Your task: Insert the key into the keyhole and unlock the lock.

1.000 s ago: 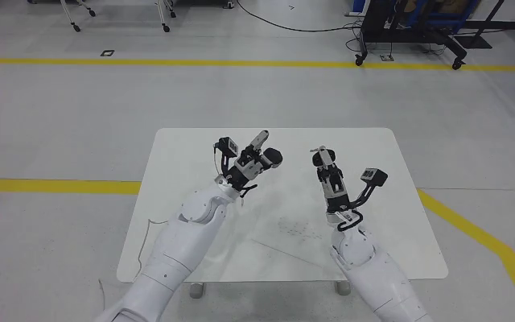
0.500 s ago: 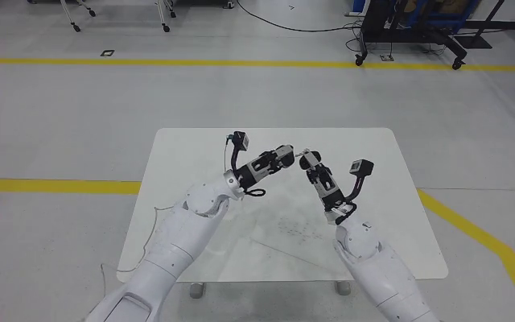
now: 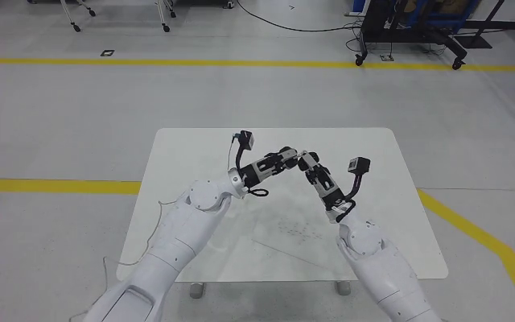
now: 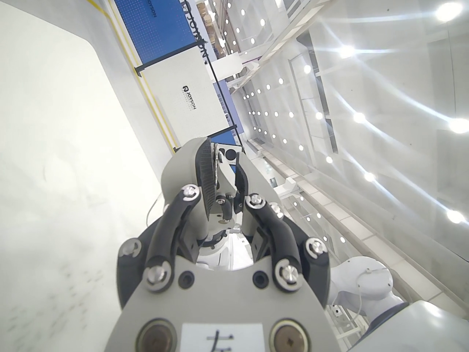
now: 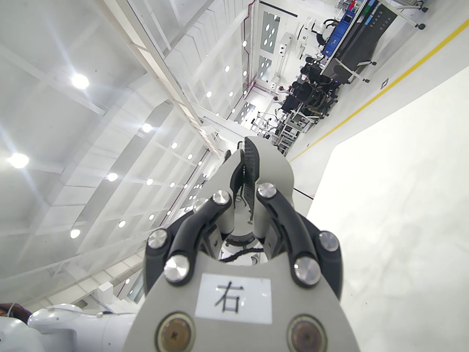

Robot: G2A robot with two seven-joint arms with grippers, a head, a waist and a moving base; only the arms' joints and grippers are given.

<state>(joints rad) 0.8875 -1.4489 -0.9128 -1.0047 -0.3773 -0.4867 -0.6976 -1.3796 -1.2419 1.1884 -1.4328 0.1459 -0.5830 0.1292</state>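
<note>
The right pincer's grey tip is seen between the two black ribbed pads point(image 4: 205, 173) of the left pincer point(image 4: 221, 162). Right pincer point(image 5: 243, 155), at its 3 o'clock, tips close: clenched, two gridded pads nearly together; key not discernible. Both hang over one white, round-cornered surface point(image 3: 370, 209), toward its 12 o'clock.

The gap between the left gripper's point(image 3: 293, 152) fingers point(image 4: 204, 172) showed the right gripper's tip. Just ahead of their tips, passage was barred by the right gripper point(image 3: 306, 158); beside them, room was left.
</note>
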